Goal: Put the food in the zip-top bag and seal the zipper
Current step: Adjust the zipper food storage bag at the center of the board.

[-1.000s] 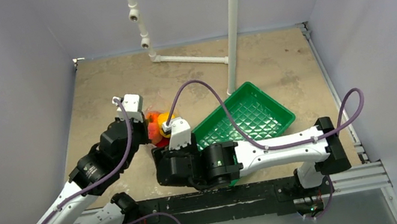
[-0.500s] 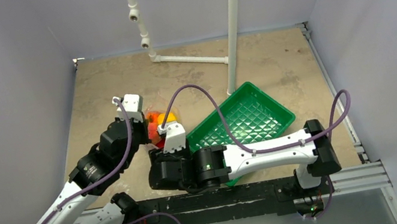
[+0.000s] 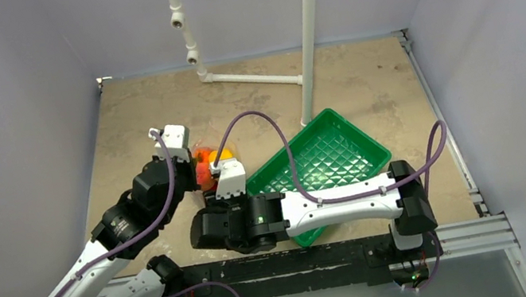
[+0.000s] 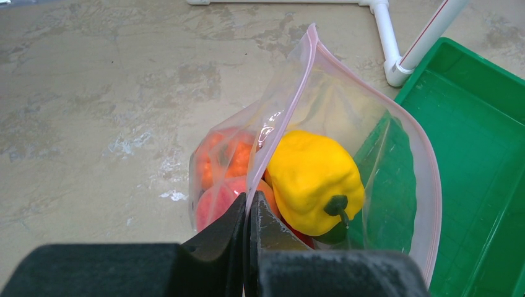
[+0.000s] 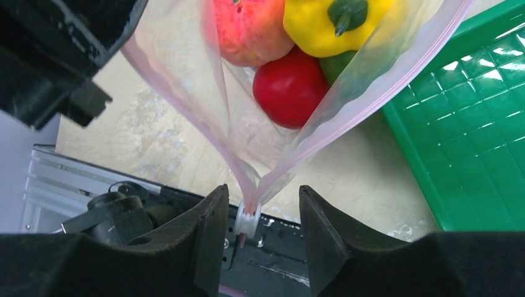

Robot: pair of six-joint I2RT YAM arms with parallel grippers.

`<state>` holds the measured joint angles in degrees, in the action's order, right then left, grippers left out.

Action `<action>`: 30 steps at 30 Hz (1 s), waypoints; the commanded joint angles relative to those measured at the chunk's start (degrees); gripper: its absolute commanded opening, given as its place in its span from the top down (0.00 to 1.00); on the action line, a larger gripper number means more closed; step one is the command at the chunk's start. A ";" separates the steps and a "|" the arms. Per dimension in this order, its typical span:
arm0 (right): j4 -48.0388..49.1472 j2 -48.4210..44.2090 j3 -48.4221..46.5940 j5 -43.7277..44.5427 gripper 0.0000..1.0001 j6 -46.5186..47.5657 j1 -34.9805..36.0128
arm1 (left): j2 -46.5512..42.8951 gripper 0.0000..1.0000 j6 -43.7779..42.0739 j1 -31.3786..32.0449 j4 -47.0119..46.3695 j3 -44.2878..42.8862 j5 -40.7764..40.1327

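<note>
The zip-top bag [image 4: 384, 167] sits just beside the green tray [image 4: 483, 124], mouth gaping. Its thin, crinkly film looks limp and slippery around the smooth, light toy food: yellow pepper [image 4: 312, 170], tomato [image 5: 290, 86], peach [image 5: 247, 31]. The left hand [image 4: 249, 201] is pinched tight on the mouth's edge. The right hand [image 5: 263, 204] stands part open, straddling the small white slider [image 5: 247, 221] at the zipper's [image 5: 365, 96] end, which I'd say is the firmest place to take hold.

Seen from above, the left arm [image 3: 157, 186] and right arm [image 3: 255, 218] are covering most of the clear crinkly zip-top bag [image 3: 203, 163]. Inside the bag, the yellow toy pepper [image 4: 314, 176] is overlapping the red round tomato [image 5: 290, 86] and a dark green piece [image 4: 334, 234] too hidden to identify. Right of the bag, the green ribbed plastic tray [image 4: 483, 154] is running off the edge.
</note>
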<state>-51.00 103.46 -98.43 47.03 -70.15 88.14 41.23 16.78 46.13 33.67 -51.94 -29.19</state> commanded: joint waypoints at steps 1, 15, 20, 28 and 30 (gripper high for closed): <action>-1.12 -1.42 -3.25 4.02 0.52 -1.85 -0.72 | -0.27 1.00 -0.16 -0.35 -2.25 -0.32 -0.78; 1.30 -0.81 -4.53 3.98 0.75 0.98 -2.05 | -0.45 1.00 -0.16 -0.38 -2.16 -0.34 -1.03; 0.55 -1.48 -4.28 3.66 1.00 0.63 -2.05 | -0.54 1.00 -0.09 -0.36 -2.06 -0.36 -1.45; 1.26 -4.61 -4.50 4.14 1.00 7.89 -3.63 | -2.28 1.00 2.13 -0.35 0.18 -1.51 -3.06; 2.73 -6.12 -3.49 3.26 1.00 10.68 -4.36 | -3.30 1.00 3.28 -0.38 1.20 -1.56 -2.91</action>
<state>-50.02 103.04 -101.03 48.88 -65.52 85.36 40.34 17.61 46.13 34.17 -51.94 -30.30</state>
